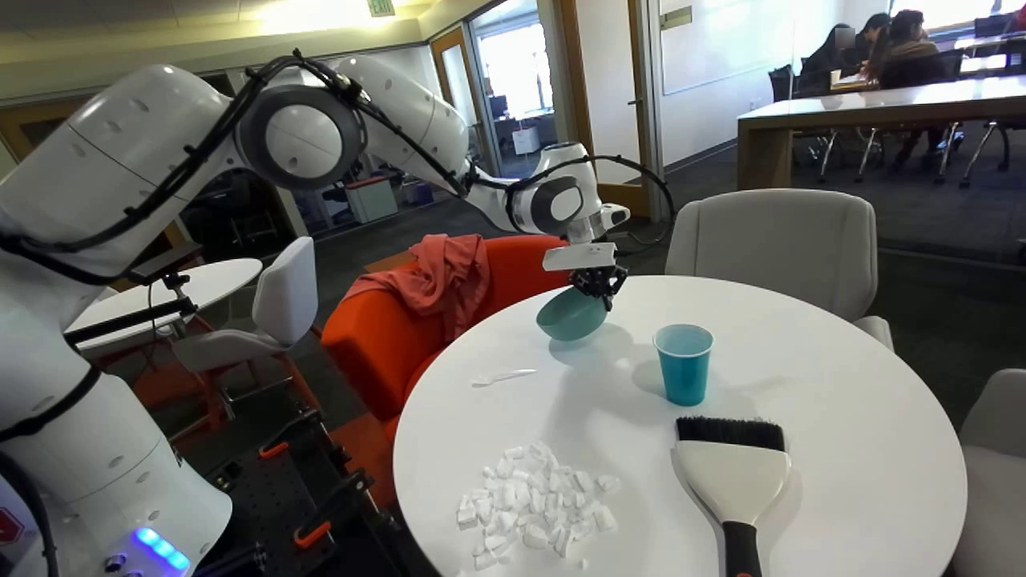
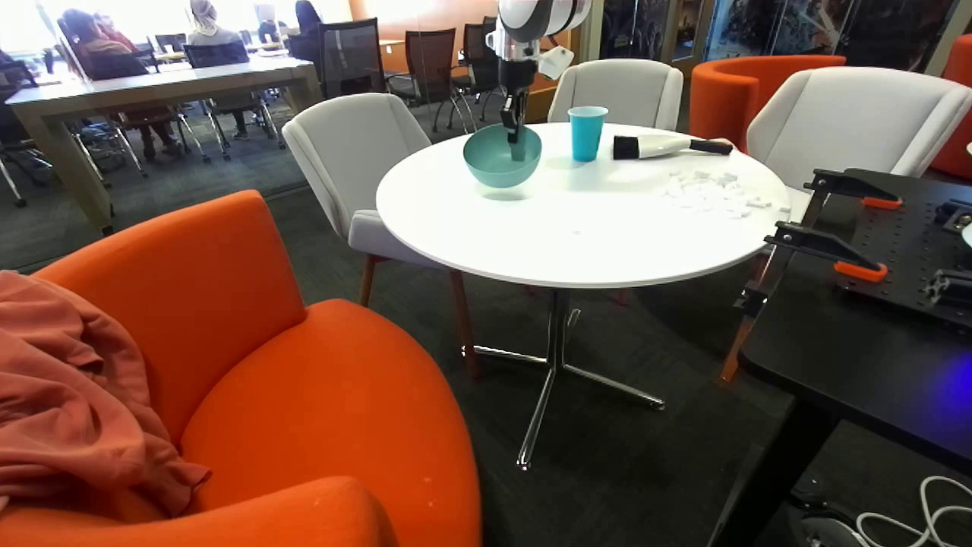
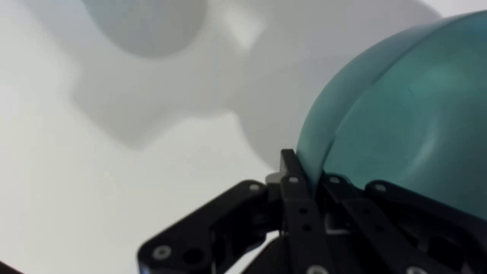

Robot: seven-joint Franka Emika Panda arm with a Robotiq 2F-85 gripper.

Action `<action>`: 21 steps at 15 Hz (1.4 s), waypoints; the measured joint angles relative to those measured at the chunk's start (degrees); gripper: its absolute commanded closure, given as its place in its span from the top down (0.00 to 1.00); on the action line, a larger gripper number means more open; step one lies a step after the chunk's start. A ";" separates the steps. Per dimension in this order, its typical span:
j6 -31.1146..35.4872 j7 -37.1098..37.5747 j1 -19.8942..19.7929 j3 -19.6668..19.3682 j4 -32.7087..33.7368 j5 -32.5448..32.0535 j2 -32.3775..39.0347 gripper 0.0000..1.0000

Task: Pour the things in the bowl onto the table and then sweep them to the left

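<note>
Bowl is over the round white table, in my claw, seen in both exterior views. It looks teal-green, smooth, rounded, thin at the rim, tilted rather than level; whether its underside touches the tabletop I cannot tell. I am clenched on its wall right at the rim: in the wrist view one of my fingers is outside, the other inside. The part of its inside that shows is plain teal with a soft shine and one thin dark mark; the rest runs out of my wrist view. Next down, brush: flat on the table, black bristles, cream body, dark handle, well apart from the bowl. Then cup: turquoise, upright, paler inside, standing between bowl and brush, just beside the bristles, touching neither; its bottom is hidden, so I cannot tell what it holds. Then a white utensil lying on the table near the bowl; fork or spoon, cannot tell. Smallest, white chunks: many, angular, in a loose heap on the tabletop, some overlapping, well apart from my bowl.
</note>
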 measured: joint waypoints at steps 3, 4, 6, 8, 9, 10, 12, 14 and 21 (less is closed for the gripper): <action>-2.92 -0.64 -0.02 -0.01 3.21 0.04 2.15 0.42; -3.90 -0.80 0.03 -0.02 4.14 0.04 2.68 0.51; -5.49 -1.42 0.22 -0.03 5.72 0.04 3.39 0.64; -6.32 -1.48 0.50 -0.05 6.70 0.04 3.57 0.79; -6.42 -1.48 0.63 -0.05 7.01 0.03 3.56 0.88; -6.50 -1.48 0.75 -0.06 7.19 0.04 3.49 0.94; -7.52 -1.41 1.07 -0.20 7.20 0.03 2.92 1.00; -9.37 -1.36 1.51 -0.55 6.24 -0.03 1.25 1.00; -12.55 0.78 4.28 -3.36 -8.95 -2.28 -13.23 1.00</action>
